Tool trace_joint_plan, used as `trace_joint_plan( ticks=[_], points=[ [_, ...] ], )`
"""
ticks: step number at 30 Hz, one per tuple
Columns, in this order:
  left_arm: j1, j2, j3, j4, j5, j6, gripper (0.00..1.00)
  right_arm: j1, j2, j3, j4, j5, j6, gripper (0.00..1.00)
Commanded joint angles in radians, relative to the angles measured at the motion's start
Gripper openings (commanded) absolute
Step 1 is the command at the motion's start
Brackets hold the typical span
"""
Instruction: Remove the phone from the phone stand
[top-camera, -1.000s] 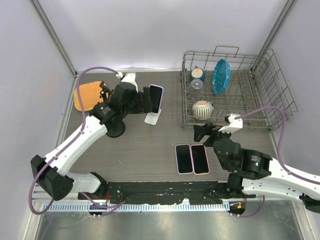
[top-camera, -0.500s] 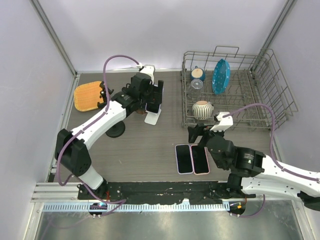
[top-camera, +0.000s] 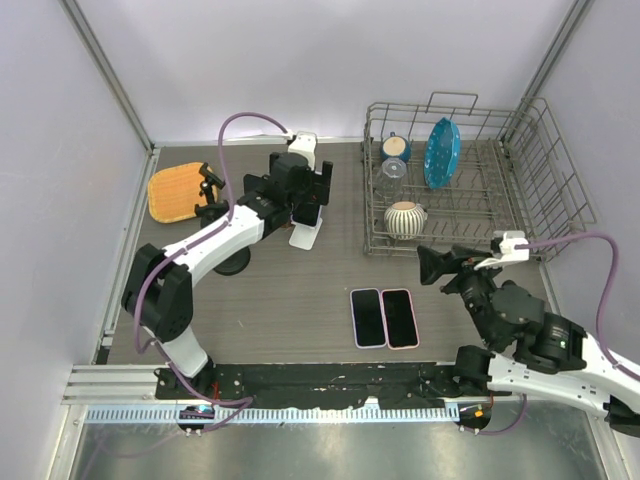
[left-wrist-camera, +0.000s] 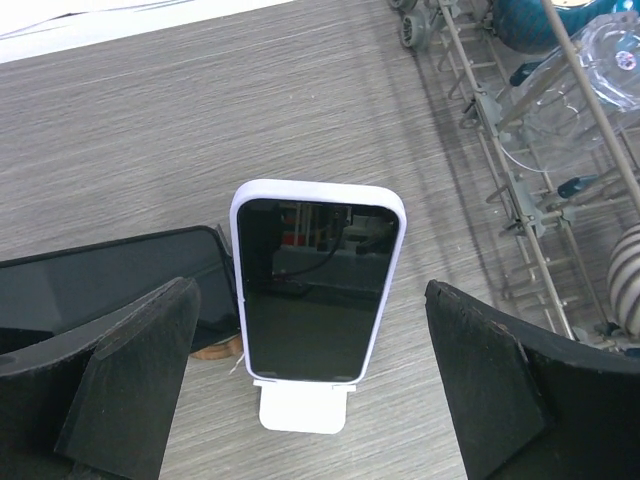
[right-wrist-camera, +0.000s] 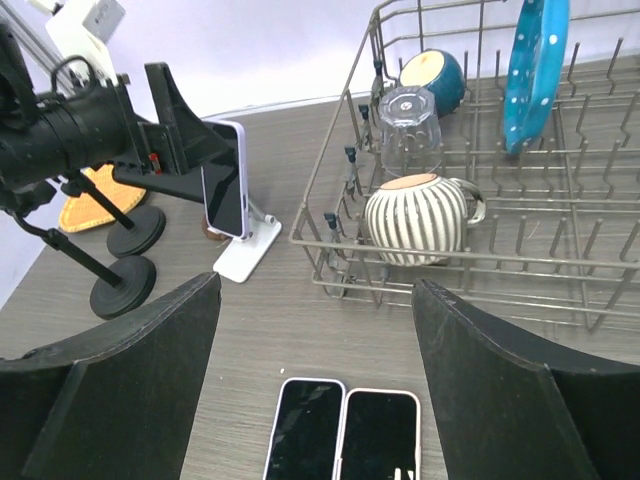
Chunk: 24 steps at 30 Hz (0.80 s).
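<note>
So here's our phone (left-wrist-camera: 318, 290): dark screen off, pale lilac-white case, standing upright and leaning back a little in a small white phone stand (left-wrist-camera: 303, 410). It sits towards the back of the counter (top-camera: 300, 300), a bit left of the wire dish rack (top-camera: 540, 215).

Our left hand (top-camera: 312, 190) is spread wide with one finger on each side of the phone. Neither touches it, so nothing is gripped. Our right hand (top-camera: 435, 265) is open too and carries nothing, hovering by the rack's front edge.

Just left of the stand is a dark flat slab (left-wrist-camera: 100, 285) on something wooden, partly behind our left finger; we can't tell what it is. Two black round-based posts (right-wrist-camera: 120, 285) stand nearby. The rack holds a striped mug (right-wrist-camera: 415, 218), a glass (right-wrist-camera: 405, 110) and a teal plate (right-wrist-camera: 528, 60). Two more phones (top-camera: 383, 318) lie flat side by side near the front.
</note>
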Motion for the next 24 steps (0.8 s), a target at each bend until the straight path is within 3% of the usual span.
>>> trace_joint_plan(
  ticks=[1,9,24],
  points=[
    [0.002,0.028,-0.003,0.109,-0.06,0.005,1.0,-0.003,-0.085,-0.026,0.037,0.024,-0.097,0.83],
    [0.002,0.067,0.008,0.119,-0.012,-0.004,1.0,-0.003,-0.159,-0.072,0.074,0.033,-0.1,0.82],
    [0.002,0.12,0.0,0.132,-0.038,-0.003,1.0,-0.001,-0.139,-0.069,0.058,0.044,-0.094,0.83]
  ],
)
